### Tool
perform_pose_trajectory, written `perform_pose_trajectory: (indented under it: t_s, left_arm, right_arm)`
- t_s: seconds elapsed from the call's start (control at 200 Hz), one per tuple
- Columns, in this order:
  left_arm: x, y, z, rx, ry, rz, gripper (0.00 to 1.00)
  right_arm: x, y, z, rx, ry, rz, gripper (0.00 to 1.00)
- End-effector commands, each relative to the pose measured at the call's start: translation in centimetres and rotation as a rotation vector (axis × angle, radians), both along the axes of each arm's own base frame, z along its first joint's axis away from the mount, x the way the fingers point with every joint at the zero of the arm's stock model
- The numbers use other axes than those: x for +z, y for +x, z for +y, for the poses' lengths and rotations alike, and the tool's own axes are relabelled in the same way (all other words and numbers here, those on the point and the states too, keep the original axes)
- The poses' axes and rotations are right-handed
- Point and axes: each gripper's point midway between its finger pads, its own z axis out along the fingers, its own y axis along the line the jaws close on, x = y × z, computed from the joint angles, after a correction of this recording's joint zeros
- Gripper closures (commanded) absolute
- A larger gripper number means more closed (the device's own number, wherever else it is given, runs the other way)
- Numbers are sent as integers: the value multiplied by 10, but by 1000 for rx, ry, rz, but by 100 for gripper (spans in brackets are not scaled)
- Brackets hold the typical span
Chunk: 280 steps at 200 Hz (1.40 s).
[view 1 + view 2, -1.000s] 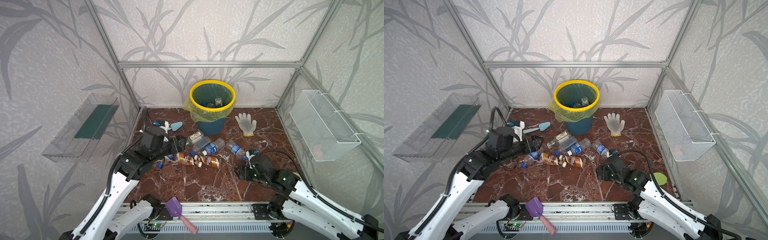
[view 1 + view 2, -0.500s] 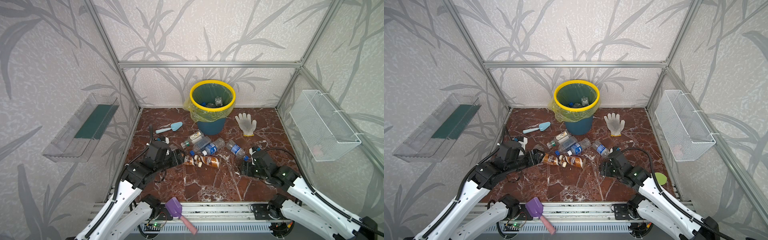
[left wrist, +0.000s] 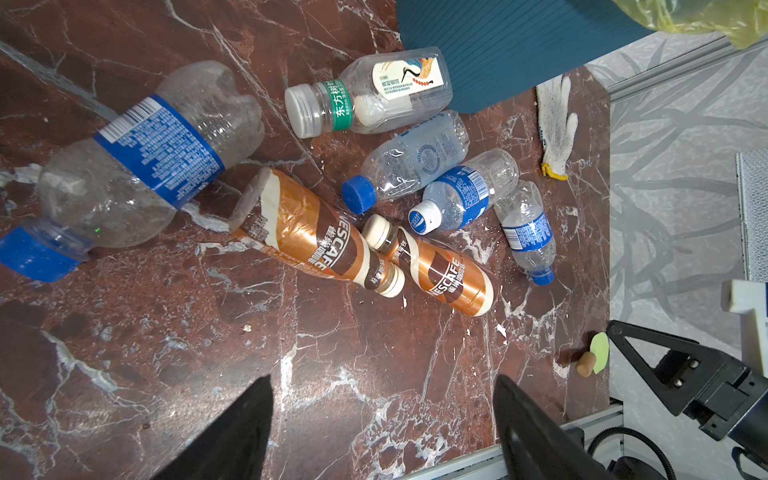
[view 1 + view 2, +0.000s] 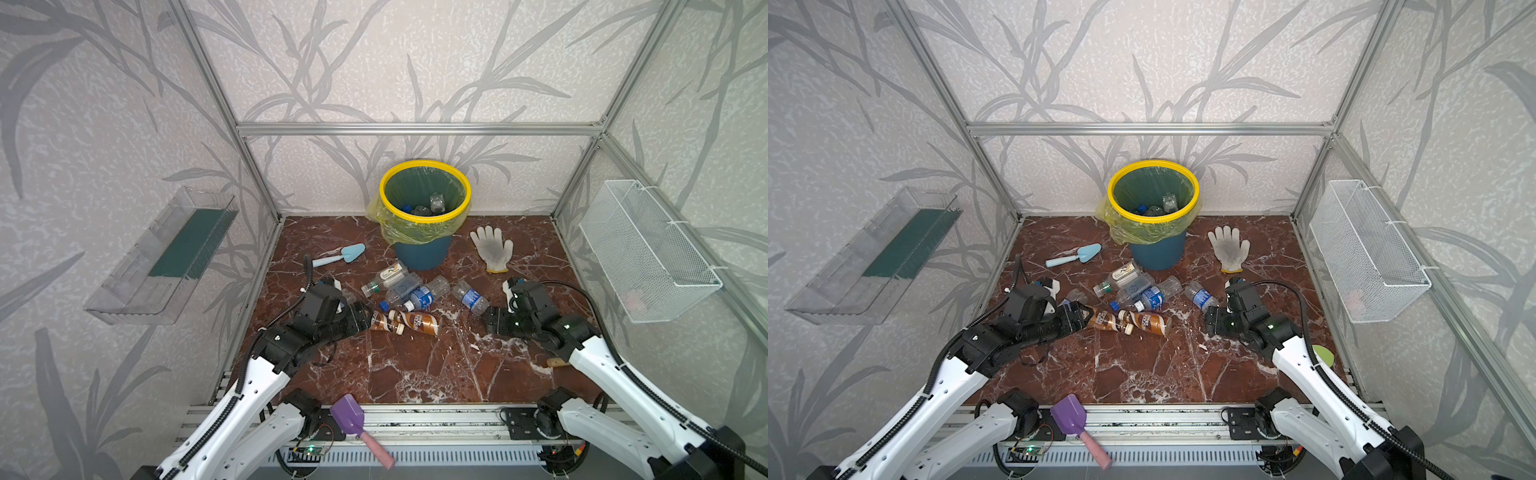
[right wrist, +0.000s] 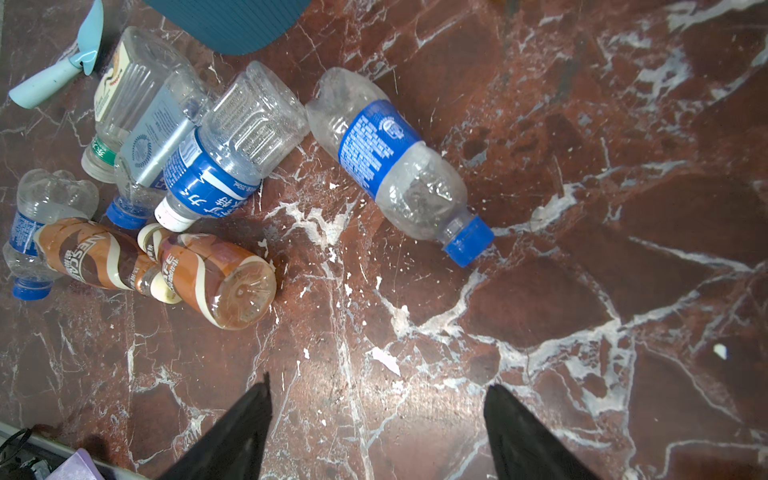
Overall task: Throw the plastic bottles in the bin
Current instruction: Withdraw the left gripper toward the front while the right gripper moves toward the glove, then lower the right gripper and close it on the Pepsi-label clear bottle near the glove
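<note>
The left pincer stands well open with nothing between its jaws, well above the desk. In both top views its nose hangs well above the base of the nearer brown coffee bottle. I'd worry about the approach: a nudge instead of a clean straddle would likely send the round bottle rolling. It lies touching the second brown coffee bottle, necks overlapping, so that one would shift too. A larger blue-labelled bottle lies just beside the left arm and could be swept aside by it. Just beyond is the pile of clear bottles, leaning on each other in front of the bin. Anything pulled from that pile may drag a neighbour along.

The right pincer is likewise spread wide and empty. It points at a lone blue-labelled bottle lying apart from the pile, cap end towards it. That bottle looks dented and thin. Closing on the tapered neck might squirt it out, and closing hard on the body might crumple it so the hold goes slack.

Further out, the bin has a few bottles inside, and its yellow rim sits well above the desk. A low release would probably bounce off the rim or the loose bag. Both arms reaching for the bin together could clash. The white glove and blue trowel lie near the bin and shouldn't be swept in.
</note>
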Motion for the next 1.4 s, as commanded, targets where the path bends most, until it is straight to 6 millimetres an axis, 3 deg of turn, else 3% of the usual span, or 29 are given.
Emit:
perform_pose_trajectory:
  t_s: [0.0, 0.495, 0.795, 1.11, 1.395]
  left_arm:
    - [-4, 0, 1, 16, -11, 7, 18]
    - [-6, -6, 3, 27, -26, 19, 18]
    - [-6, -5, -2, 16, -42, 25, 18]
    - [-5, -6, -1, 18, -46, 21, 18]
    - [-8, -8, -1, 15, -47, 26, 18]
  right_arm:
    - [16, 16, 8, 65, 5, -62, 18]
    - [16, 74, 4, 109, -87, -94, 19]
    - [-11, 112, 18, 187, -153, -22, 17]
    - [-45, 127, 24, 231, -198, 87, 15]
    - [-75, 119, 23, 259, -230, 196, 20]
